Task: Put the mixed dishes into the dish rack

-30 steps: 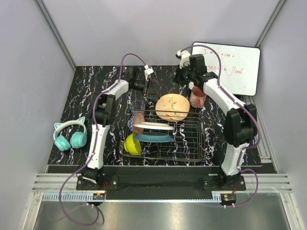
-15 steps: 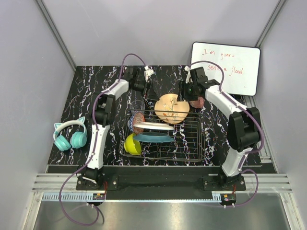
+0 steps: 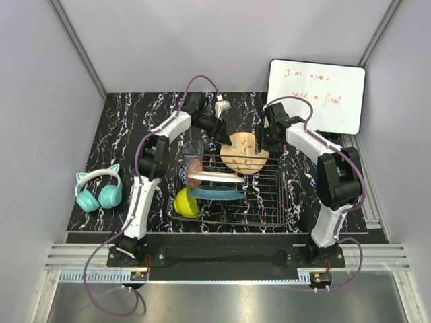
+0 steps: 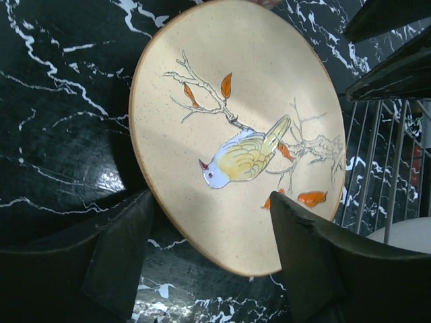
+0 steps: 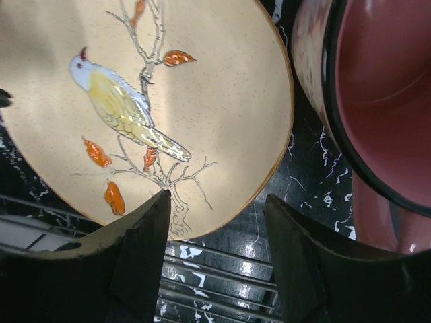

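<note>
Since a second ago: left gripper [image 4: 210, 197] has swung right to the plate. Right gripper [image 5: 217, 198] has left the cup and come down at the plate's right rim, its jaws now parted. Both are released and grasp nothing.

Round cream plate with painted bird on a branch [image 3: 244, 153] leans tilted at the rear edge of the silver wire dish rack [image 3: 269, 202], between both grippers.

Reddish-brown cup [image 5: 377, 87] stands just right of the plate, behind the rack. The right arm hides it from above.

reddish-brown cup [image 5: 394, 87] cropped, clear glass [image 3: 193, 148] indistinct

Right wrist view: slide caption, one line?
Right gripper open at the lower rim of the bird-painted plate, dish rack below, reddish-brown cup at right.
</note>
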Controlling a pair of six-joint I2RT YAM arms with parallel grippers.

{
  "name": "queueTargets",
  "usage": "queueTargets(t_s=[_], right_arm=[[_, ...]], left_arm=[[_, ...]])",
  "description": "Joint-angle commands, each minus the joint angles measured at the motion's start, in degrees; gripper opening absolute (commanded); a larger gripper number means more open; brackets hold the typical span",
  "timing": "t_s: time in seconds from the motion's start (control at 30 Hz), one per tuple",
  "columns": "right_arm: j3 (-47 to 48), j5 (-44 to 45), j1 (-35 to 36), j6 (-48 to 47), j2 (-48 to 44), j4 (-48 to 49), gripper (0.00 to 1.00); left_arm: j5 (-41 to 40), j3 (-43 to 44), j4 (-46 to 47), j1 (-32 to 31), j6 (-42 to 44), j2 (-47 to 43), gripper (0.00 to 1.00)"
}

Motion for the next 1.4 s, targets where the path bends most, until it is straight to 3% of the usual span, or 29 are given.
queueTargets(t_s=[0.0,0.13,0.23,0.27,0.3,0.63,0.9,1.37], right_arm=[[-1.5,2.0,-0.4,2.7,2.6,-0.8,0.65],[-2.0,0.5,-0.4,3.5,4.2,-0.4,0.67],[-2.0,-0.8,-0.4,3.9,4.8,0.2,0.68],[-2.2,-1.2,-0.4,4.2,5.0,0.3,0.68],[-2.2,-1.6,-0.3,4.3,5.0,0.4,0.69],[-3.3,-5.0,0.8,6.4,6.9,2.8,0.68],[-2.3,2.3,2.6,3.5,3.7,1.3,0.70],[6.1,-1.1,7.1,3.6,14.4,1.1,0.71]], left_arm=[[-0.5,2.0,-1.8,0.3,2.8,-2.7,0.65],[-1.8,2.0,-3.2,0.3,4.5,-2.9,0.48],[-4.6,2.1,-4.5,0.4,6.3,-3.3,0.20],[-5.6,2.1,-4.7,0.4,6.6,-3.4,0.02],[-7.8,2.1,-5.5,0.5,6.7,-3.4,0.00],[-11.4,0.9,-8.6,3.2,9.3,-4.1,0.00],[-9.9,5.4,-8.7,4.6,6.2,-6.4,0.02],[-8.2,5.7,-7.9,6.2,4.2,-8.4,0.09]])
